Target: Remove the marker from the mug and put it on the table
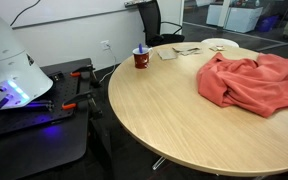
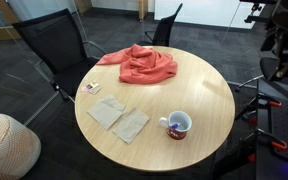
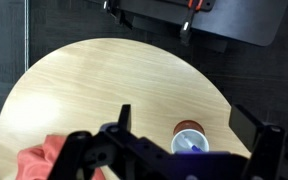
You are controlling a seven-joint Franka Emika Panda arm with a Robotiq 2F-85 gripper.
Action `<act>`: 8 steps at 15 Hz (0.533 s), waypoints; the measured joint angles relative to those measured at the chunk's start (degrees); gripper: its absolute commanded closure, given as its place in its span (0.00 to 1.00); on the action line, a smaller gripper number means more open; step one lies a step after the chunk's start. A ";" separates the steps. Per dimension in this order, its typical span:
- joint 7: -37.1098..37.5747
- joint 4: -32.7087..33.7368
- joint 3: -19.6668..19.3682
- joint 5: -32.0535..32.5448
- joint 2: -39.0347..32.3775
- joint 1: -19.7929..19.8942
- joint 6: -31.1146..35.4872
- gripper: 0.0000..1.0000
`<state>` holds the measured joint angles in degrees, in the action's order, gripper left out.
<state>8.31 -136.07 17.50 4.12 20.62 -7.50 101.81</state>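
Observation:
The dark red mug (image 1: 141,60) stands near the edge of the round wood table (image 1: 164,115). It also shows in an exterior view (image 2: 176,126) on the table (image 2: 189,90). The blue marker (image 1: 141,49) stands in the mug, its tip above the rim, and shows inside it (image 2: 171,123). In the wrist view my gripper (image 3: 189,120) is open and empty, high above the table (image 3: 104,80). The mug (image 3: 189,128) lies between its fingers in the picture, with the marker (image 3: 194,146) in its pale inside. The gripper shows in part at the edge of an exterior view.
A red cloth (image 1: 249,80) (image 2: 139,63) lies crumpled on the far part of the table. Two napkins (image 2: 106,112) (image 2: 131,125) and a small card (image 2: 91,88) lie near the mug. Black chairs (image 2: 59,45) ring the table. The black platform with the white robot base (image 1: 9,60) adjoins it.

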 measured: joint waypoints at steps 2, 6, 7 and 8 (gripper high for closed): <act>-5.55 -0.15 -0.92 1.78 -1.44 -1.08 1.45 0.00; -17.54 -0.94 -3.27 3.18 -3.35 -2.80 6.83 0.00; -20.78 -1.28 -3.96 3.18 -3.74 -3.18 8.56 0.00; -24.14 -1.62 -4.69 3.18 -4.15 -3.51 10.20 0.00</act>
<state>-15.84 -137.69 12.82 7.30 16.47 -11.02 112.01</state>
